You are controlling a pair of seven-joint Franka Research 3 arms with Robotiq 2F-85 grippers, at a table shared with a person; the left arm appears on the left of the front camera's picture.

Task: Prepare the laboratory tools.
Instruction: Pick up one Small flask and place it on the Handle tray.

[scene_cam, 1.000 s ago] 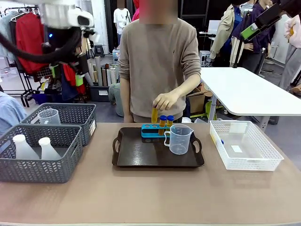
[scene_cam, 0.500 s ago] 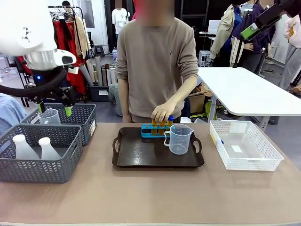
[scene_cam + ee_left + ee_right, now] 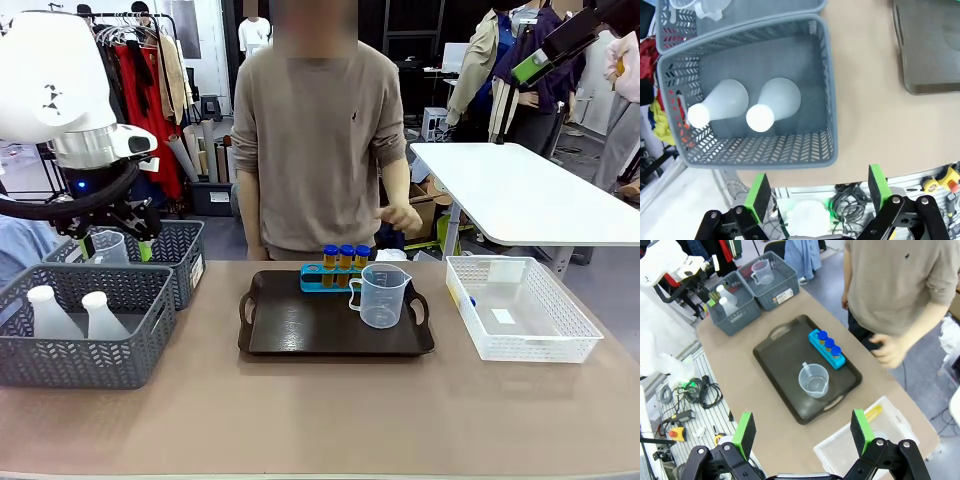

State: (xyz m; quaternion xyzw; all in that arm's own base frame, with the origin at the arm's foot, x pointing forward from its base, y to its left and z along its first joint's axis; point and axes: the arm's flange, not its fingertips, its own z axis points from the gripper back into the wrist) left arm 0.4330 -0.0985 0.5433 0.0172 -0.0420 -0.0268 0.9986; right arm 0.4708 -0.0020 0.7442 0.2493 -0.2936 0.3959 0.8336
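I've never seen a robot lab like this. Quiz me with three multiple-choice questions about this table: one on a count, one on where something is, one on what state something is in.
1. How many blue-capped tubes stand in the blue rack on the tray?
A. one
B. three
C. five

2. Where are the two conical flasks?
A. on the tray
B. in the blue rack
C. in the near grey basket

3. How is the left gripper?
A. open, holding nothing
B. shut on a flask
C. shut on a tube

Answers: 1 B, three blue caps show side by side. 2 C, both stand upright inside its walls. 3 A, its green pads stand wide apart with nothing gripped.
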